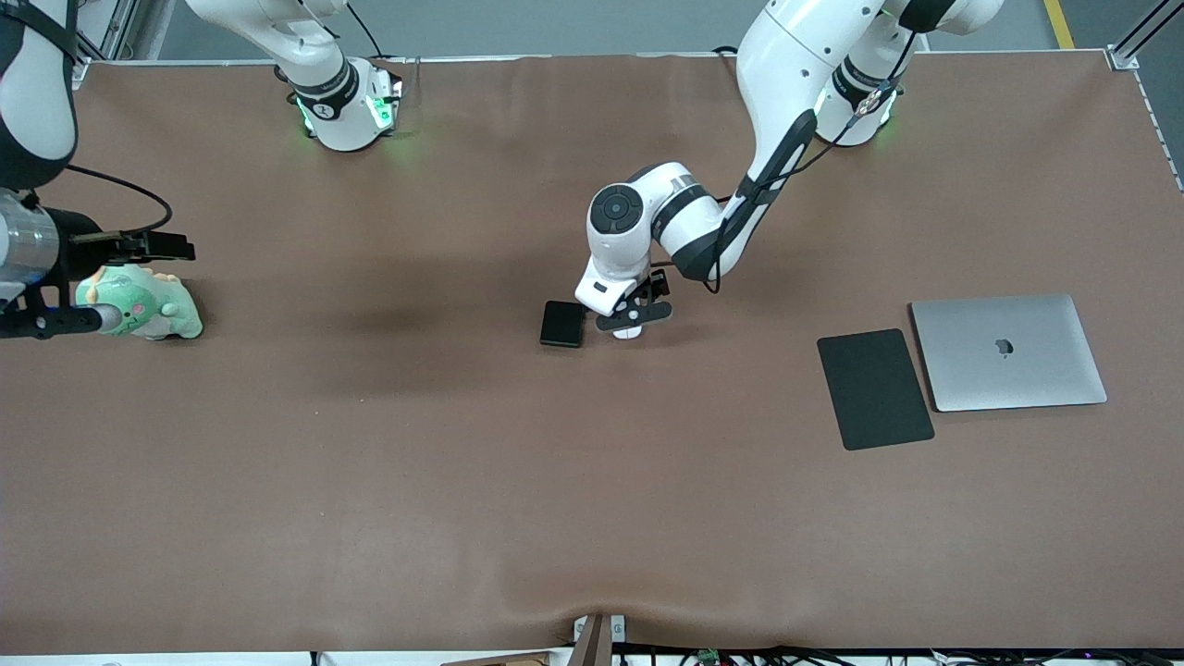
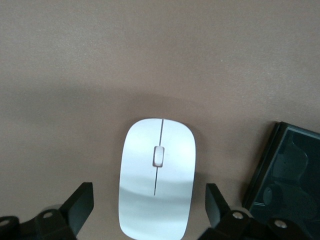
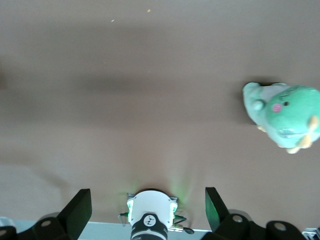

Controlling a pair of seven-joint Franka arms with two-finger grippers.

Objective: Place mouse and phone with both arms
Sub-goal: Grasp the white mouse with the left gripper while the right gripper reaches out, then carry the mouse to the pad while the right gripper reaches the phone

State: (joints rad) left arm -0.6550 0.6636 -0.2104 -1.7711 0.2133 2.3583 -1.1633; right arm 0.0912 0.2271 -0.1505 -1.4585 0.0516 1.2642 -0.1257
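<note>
The white mouse (image 1: 629, 332) lies on the brown table near its middle, mostly hidden under my left gripper (image 1: 633, 317). In the left wrist view the mouse (image 2: 157, 180) lies between the open fingers (image 2: 80, 204) of the left gripper (image 2: 148, 196), which do not touch it. The black phone (image 1: 562, 324) lies flat beside the mouse, toward the right arm's end; it also shows in the left wrist view (image 2: 287, 175). My right gripper (image 1: 106, 277) hangs high over the right arm's end of the table, open and empty (image 3: 148, 197).
A green plush toy (image 1: 139, 310) lies under the right gripper and shows in the right wrist view (image 3: 285, 115). A flat black mouse pad (image 1: 874, 388) and a closed silver laptop (image 1: 1008, 351) lie side by side toward the left arm's end.
</note>
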